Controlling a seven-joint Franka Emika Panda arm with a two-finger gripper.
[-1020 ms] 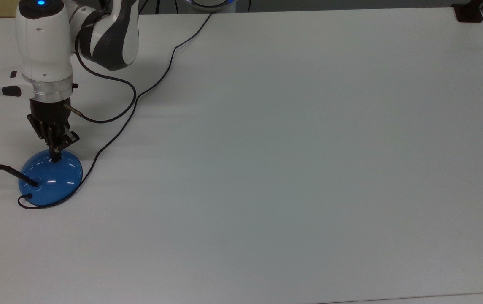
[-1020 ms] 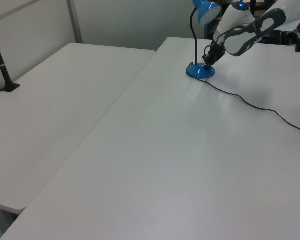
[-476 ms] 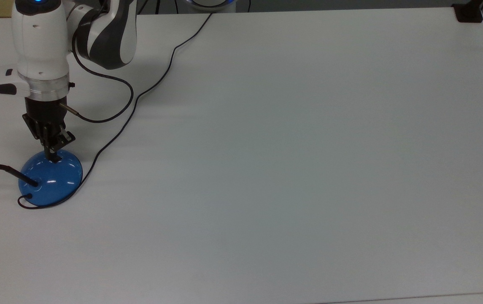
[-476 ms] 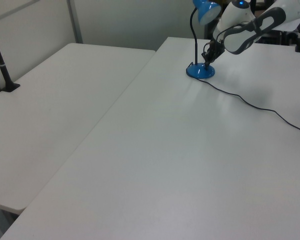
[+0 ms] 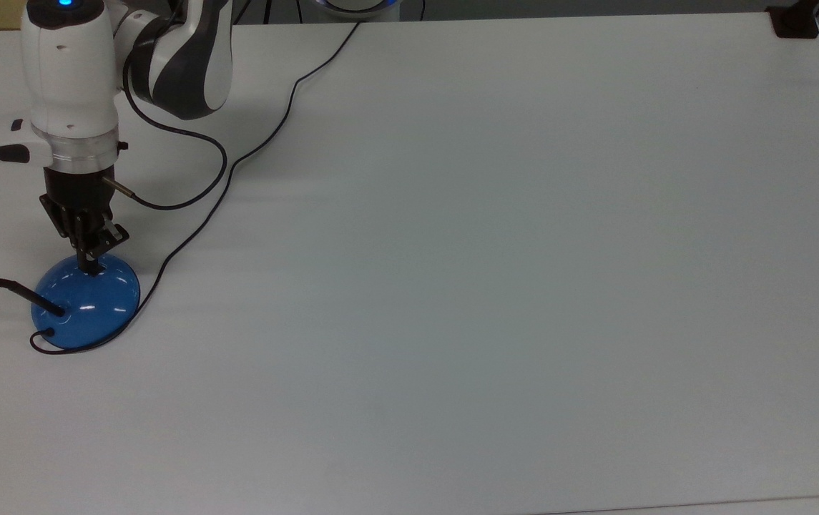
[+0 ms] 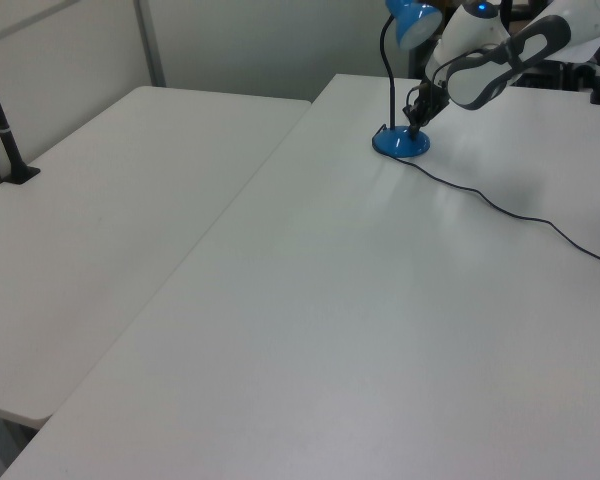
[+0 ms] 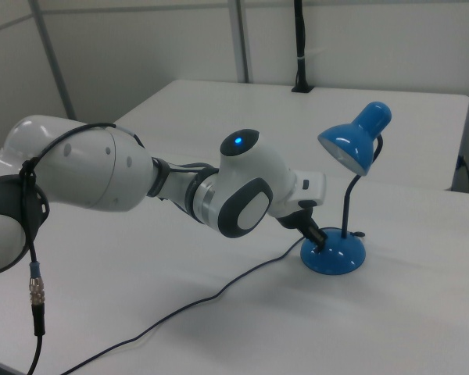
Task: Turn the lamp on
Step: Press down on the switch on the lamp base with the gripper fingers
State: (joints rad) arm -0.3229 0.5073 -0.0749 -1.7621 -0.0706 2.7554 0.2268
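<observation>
Since a second ago our claw (image 5: pixel 89 263) has lifted slightly up the dome; its fingers look pressed together, tip on the switch (image 5: pixel 93 270). Directly beneath sits the lamp (image 5: pixel 86 302), its shade unlit in the right view. We judge the press is still in hand; next we push down harder. Beside the claw runs the cord (image 5: pixel 187 239), not obstructing.

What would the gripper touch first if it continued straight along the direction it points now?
Most likely the lamp's blue dome base. The gripper points down at the base's top, where a small dark switch sits; contact cannot be judged.
</observation>
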